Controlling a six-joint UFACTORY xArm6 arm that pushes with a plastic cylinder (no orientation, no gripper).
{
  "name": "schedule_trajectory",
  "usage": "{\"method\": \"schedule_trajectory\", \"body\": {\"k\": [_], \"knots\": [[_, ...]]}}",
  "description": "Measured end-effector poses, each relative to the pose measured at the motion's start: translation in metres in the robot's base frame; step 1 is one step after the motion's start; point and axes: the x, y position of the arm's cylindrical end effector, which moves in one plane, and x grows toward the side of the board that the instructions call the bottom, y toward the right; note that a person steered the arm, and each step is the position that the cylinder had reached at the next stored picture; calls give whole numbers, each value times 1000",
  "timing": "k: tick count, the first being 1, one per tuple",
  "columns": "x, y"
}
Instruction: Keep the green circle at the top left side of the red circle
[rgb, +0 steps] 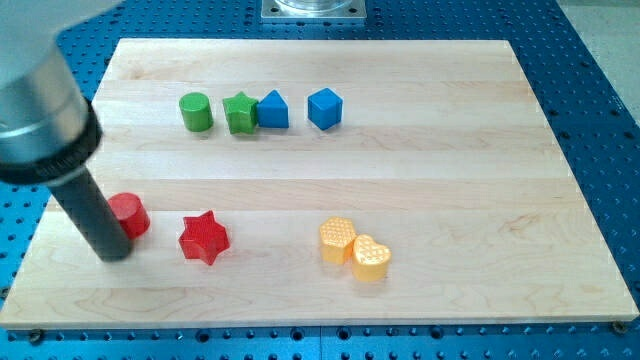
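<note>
The green circle (196, 111) stands near the view's top left, in a row with other blocks. The red circle (131, 214) lies at the view's lower left, well below the green circle and a little left of it. My tip (113, 252) rests on the board just left of and below the red circle, touching or nearly touching it; the dark rod hides the red circle's left edge.
A green star (240, 113), a blue triangular block (272, 110) and a blue hexagon-like block (325, 108) continue the top row. A red star (204, 238) lies right of the red circle. Two yellow blocks (338, 239), (371, 258) sit at lower centre.
</note>
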Motion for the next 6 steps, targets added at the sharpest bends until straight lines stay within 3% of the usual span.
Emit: {"method": "schedule_trajectory", "body": {"k": [2, 4, 5, 6], "knots": [[-136, 102], [-175, 119], [-219, 129], [-208, 55]]}}
